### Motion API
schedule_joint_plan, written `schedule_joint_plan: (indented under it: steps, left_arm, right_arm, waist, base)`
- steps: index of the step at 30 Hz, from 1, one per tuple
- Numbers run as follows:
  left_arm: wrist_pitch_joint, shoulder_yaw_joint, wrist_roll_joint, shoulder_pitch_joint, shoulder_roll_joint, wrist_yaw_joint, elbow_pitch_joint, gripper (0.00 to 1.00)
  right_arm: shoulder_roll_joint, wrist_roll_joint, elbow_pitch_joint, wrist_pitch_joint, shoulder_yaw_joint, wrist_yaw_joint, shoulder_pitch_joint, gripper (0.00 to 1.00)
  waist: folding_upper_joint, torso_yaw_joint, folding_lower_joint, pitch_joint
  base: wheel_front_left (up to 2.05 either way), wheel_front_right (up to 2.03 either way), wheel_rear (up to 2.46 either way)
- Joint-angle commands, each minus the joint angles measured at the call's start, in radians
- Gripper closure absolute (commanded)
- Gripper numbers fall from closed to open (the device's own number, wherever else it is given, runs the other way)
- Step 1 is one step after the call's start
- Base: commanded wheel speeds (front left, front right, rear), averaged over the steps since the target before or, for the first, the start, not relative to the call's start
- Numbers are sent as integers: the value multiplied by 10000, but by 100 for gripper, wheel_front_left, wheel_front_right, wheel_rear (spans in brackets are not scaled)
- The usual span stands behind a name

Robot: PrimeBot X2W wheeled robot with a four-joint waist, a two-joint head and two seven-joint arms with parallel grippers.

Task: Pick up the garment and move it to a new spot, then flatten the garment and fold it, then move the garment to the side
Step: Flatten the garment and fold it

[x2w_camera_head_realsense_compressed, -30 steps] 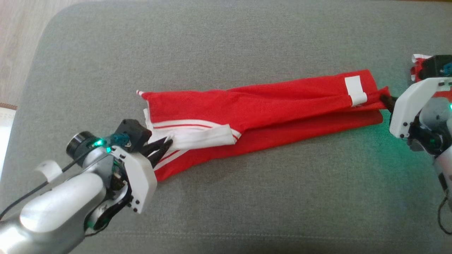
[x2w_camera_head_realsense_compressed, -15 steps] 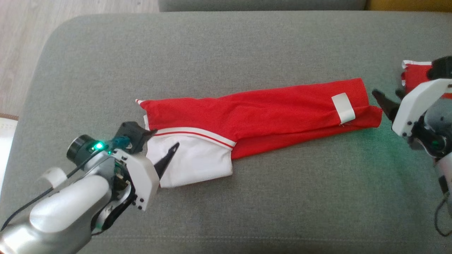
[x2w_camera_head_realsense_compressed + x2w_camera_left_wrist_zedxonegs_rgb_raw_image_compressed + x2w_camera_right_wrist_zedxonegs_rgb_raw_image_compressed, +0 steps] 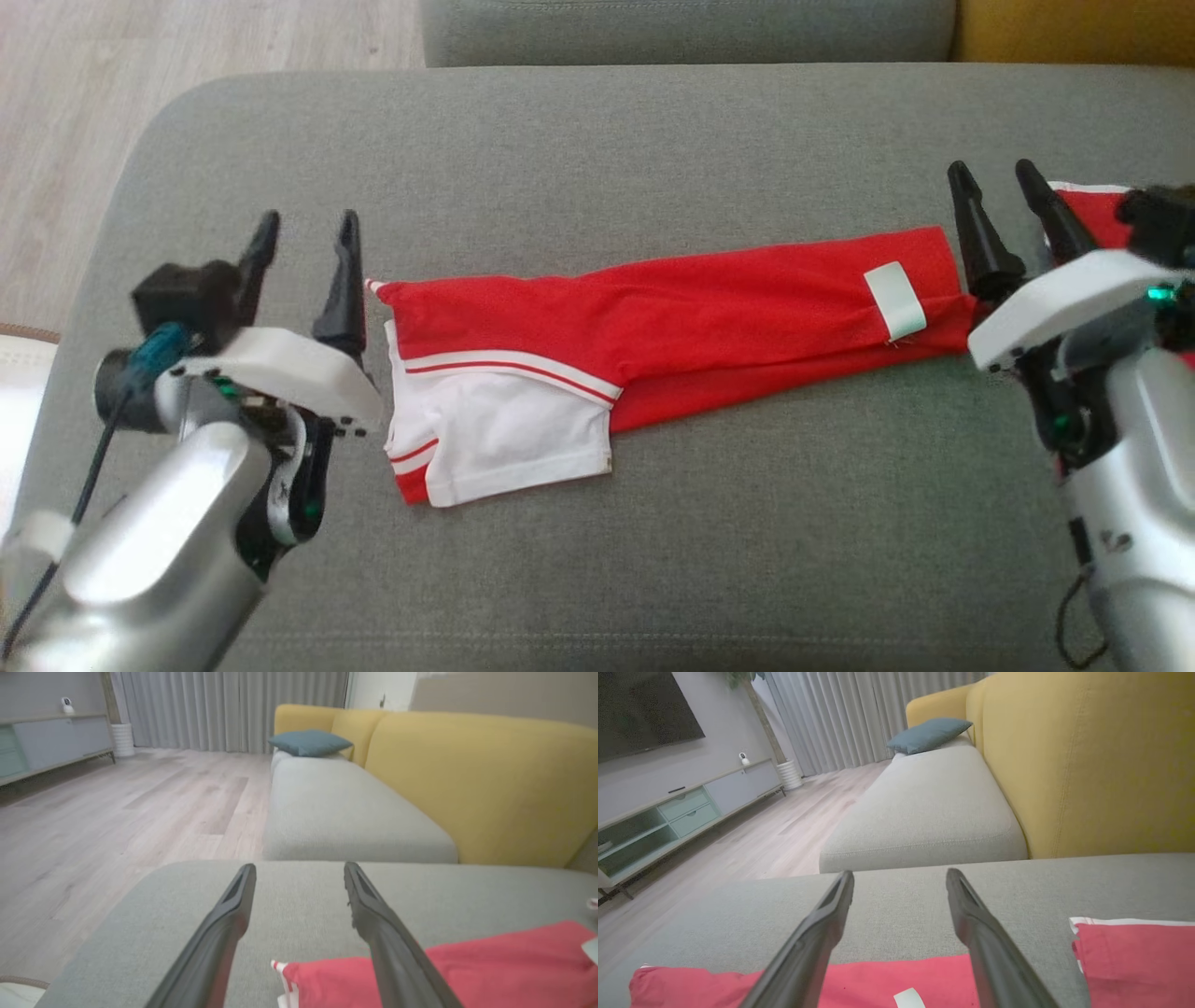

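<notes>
While spread wide and empty, left gripper [image 3: 310, 219]: hovering just beside white-banded end of garment [image 3: 709, 308].
right gripper [image 3: 991, 168]: spread wide too, empty, over the red end.
garment: folded long, flat on grey cushion [image 3: 653, 560], between both grippers.

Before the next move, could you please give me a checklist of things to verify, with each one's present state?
1. Left hand open, holding nothing: ok.
2. Right hand open, holding nothing: ok.
3. Garment lying wholly on the cushion: ok.
4. Garment folded compactly: not ok, it is a long strip.
5. Red cloth at the far right apart from the garment: cannot tell, the right hand hides the gap.
</notes>
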Motion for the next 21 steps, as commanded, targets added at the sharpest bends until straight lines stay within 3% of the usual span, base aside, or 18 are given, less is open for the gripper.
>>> schedule_joint_plan:
  steps: [1,9,15,21]
  left_arm:
    - [-114,1095,512,-12,-30,8,-502,0]
    - [-118,3654,2615,2070,-1667,-1034,-989,0]
    - [-119,4507,3531,2282,-2273,-1918,-712,0]
    - [-119,4884,4030,2213,-2641,-2481,-457,0]
  right_arm:
    - [147,-326,-488,-430,-15,65,-8,0]
    - [1099,-1729,-626,-1281,-317,65,696,0]
    - [1331,-2216,-532,-1227,-930,65,627,0]
    - [1744,-2629,100,-877,-2120,65,346,0]
  waist:
    - [0,-30,1,1]
    - [0,-140,1,11]
    - [0,-70,1,192]
    - [0,56,1,507]
  base:
    - [0,0,0]
    - [0,0,0]
    - [0,0,0]
    - [0,0,0]
